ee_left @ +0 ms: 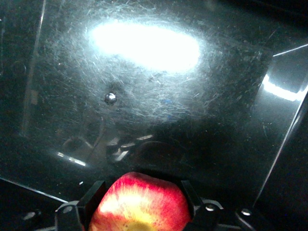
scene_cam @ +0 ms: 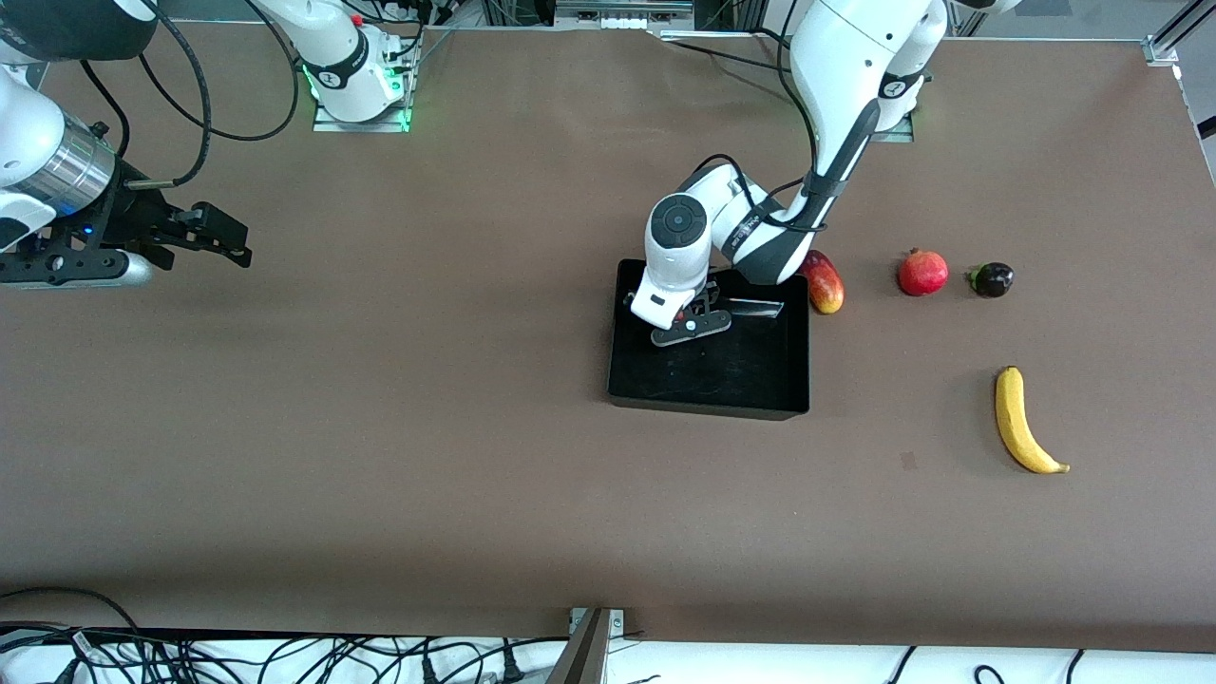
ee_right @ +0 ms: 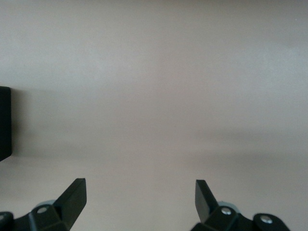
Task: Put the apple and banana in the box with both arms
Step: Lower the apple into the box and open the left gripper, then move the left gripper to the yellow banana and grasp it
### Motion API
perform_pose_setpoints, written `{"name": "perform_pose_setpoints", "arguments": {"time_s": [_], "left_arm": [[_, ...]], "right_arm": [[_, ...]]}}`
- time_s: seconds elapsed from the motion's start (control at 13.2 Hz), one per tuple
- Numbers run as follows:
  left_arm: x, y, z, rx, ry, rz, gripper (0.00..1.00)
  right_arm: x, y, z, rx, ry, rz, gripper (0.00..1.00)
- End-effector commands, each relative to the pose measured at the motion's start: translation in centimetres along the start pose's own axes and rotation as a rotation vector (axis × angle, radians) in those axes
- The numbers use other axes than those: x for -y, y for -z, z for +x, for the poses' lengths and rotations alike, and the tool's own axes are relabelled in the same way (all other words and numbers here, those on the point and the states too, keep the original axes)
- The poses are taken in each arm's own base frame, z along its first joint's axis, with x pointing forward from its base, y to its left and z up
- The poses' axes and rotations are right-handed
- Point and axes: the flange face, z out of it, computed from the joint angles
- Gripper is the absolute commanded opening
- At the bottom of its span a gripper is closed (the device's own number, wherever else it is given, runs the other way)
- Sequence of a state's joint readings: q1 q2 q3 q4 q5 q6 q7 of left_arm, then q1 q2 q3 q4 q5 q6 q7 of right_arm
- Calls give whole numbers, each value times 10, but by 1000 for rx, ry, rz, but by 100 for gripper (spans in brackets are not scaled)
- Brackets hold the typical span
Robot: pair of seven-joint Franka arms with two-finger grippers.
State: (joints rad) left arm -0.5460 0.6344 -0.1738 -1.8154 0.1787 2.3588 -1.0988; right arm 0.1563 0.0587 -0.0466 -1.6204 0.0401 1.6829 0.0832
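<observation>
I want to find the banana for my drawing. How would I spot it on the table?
Start at the black box in the middle of the brown table, then go to the right in the front view. Past three small roundish fruits, nearer the front camera, the banana lies alone on the table. It is the only long, curved, all-yellow fruit, with a dark tip.

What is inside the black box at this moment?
Inside the box the left gripper holds the apple above the glossy floor. No other fruit shows there, though the arm covers part of the floor in the front view.
</observation>
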Motion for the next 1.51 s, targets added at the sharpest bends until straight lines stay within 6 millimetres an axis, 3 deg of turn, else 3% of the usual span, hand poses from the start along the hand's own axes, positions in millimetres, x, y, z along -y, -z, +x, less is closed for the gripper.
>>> {"name": "perform_pose_setpoints", "arguments": {"time_s": [0.0,0.15,0.3,0.38,0.53,0.68,0.83,0.98,1.13,1.28,1.43], "left_arm": [[-4,-2,3,-20,1,13,100],[-3,31,15,-16,24,41,100],[12,89,44,-4,74,79,100],[28,127,69,18,125,62,100],[75,182,125,29,154,17,100],[150,198,185,47,115,17,100],[242,189,235,85,14,20,100],[333,160,286,67,-146,-12,100],[409,136,318,22,-275,-38,100],[457,102,333,8,-372,-34,100],[490,60,344,-16,-446,-38,100]], "right_arm": [[-3,5,5,-13,14,-33,100],[-2,2,6,-9,17,-41,100],[-3,2,7,-12,17,-43,100],[-5,2,7,-12,14,-43,100],[-2,2,7,-15,7,-40,100],[1,2,7,-15,22,-45,100],[-2,2,7,-14,20,-46,100],[-2,2,7,-14,19,-46,100],[-2,1,7,-12,16,-46,100],[-2,2,7,-14,14,-46,100],[0,2,7,-14,14,-46,100]]}}
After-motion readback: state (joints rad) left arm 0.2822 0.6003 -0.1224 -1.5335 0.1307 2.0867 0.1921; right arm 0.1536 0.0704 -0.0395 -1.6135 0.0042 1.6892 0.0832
